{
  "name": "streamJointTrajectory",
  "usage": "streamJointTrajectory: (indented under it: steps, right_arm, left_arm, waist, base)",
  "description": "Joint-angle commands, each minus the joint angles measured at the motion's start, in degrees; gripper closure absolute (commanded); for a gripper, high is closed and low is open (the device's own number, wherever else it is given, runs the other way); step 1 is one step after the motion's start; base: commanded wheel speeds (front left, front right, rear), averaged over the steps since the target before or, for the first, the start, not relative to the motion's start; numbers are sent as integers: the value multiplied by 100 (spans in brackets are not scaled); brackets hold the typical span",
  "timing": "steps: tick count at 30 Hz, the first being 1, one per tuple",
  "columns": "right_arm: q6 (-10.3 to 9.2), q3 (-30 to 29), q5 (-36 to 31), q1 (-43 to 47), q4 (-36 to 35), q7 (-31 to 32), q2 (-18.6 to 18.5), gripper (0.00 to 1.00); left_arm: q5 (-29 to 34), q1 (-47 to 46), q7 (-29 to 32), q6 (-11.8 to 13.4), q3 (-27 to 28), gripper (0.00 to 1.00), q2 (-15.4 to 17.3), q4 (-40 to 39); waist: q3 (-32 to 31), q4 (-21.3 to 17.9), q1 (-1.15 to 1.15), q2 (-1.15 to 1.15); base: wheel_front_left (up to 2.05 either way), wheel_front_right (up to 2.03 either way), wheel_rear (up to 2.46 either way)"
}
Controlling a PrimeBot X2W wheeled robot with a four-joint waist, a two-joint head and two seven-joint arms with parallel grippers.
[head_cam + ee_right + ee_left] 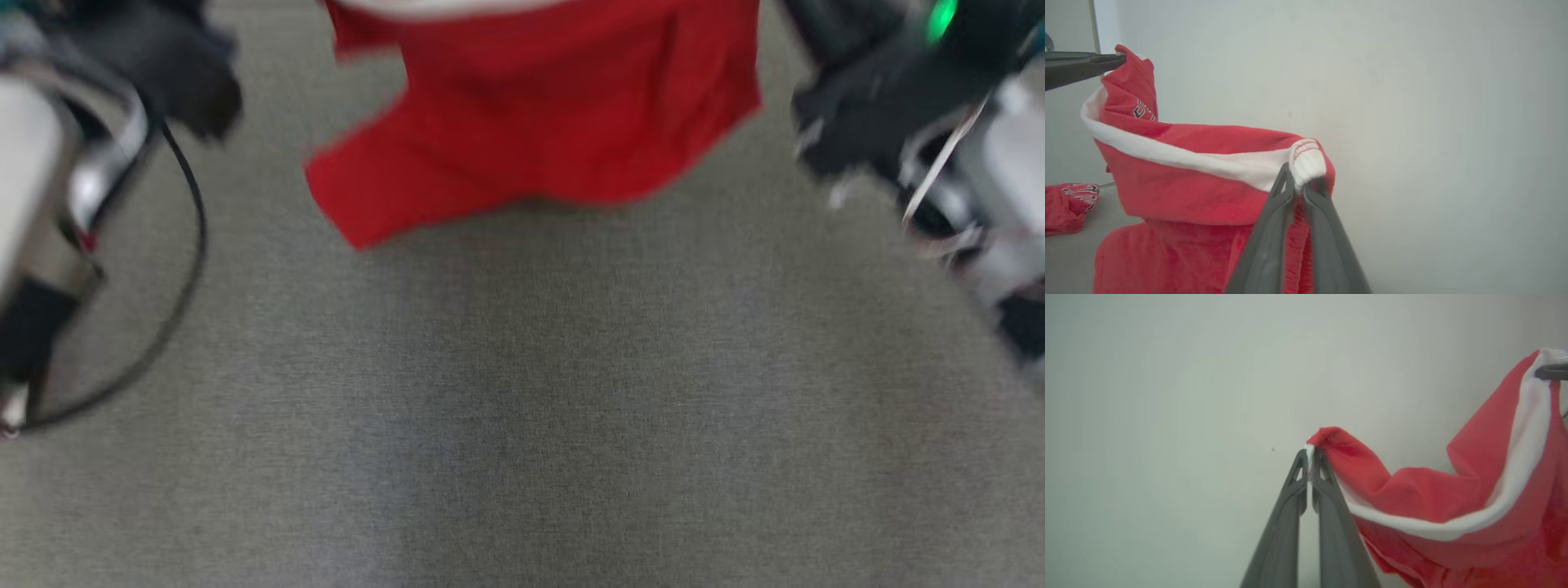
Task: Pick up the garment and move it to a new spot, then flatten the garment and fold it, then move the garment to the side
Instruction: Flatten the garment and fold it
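The garment (539, 122) hangs spread between both arms, its waistband (1188, 161) running sideways from the left pincer (1309, 454) to the right pincer (1299, 179). Each is clamped on one waistband end, and the cloth drapes down toward the grey surface (522, 408).

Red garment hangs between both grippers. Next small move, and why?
Probably lower the left gripper and right gripper together, without releasing, to lay the red fabric garment with the white band onto the grey cloth surface. Each gripper pinches the band, and the garment hangs slack between them, not yet flat.
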Motion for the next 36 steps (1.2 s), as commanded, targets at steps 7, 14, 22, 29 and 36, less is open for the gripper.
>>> streamJointTrajectory:
  steps: [7,14,22,29,36]
  right_arm:
    - [-14,0,593,-2435,750,347,279,100]
    - [-14,328,698,-4078,1434,520,391,100]
    - [-14,747,954,-4938,2038,526,370,100]
    - [-14,1378,1308,-4671,2037,310,139,100]
    - [-15,1974,1854,-3731,1696,-125,-319,100]
  left_arm:
    - [-230,-2457,80,13,-202,100,1,608]
    - [-367,-4121,-109,13,-285,100,-303,1420]
    - [-662,-4734,-488,13,-573,100,-479,2193]
    - [-956,-4332,-834,13,-1012,100,-312,2327]
    - [-1384,-3236,-1098,50,-1025,100,46,1959]
  waist:
    - [1881,-230,-2,-1]
    - [2222,-271,-2,-1]
    - [2449,-241,-2,-1]
    - [2443,-256,-2,-1]
    - [1995,-308,-2,-1]
  base:
    - [0,0,0]
    - [0,0,0]
    - [0,0,0]
    - [0,0,0]
    - [0,0,0]
